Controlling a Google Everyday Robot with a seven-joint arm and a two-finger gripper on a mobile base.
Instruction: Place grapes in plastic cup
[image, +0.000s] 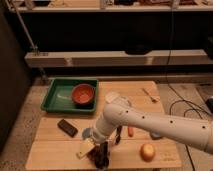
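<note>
At the near edge of the surface (52, 150), find the gripper (95, 151) low over the grapes (103, 159), jaws spread wide, gripping nothing. Centre on the bunch, close gently to avoid crushing, lift straight up, then carry a little far and left to the plastic cup (87, 133) just beside.

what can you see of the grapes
The grapes are a small, dark reddish-purple, bumpy bunch lying on the wooden table near its front edge, left of the yellow-orange fruit. The claw is down over them, open, hiding part of the bunch; whether it touches them cannot be told.
</note>
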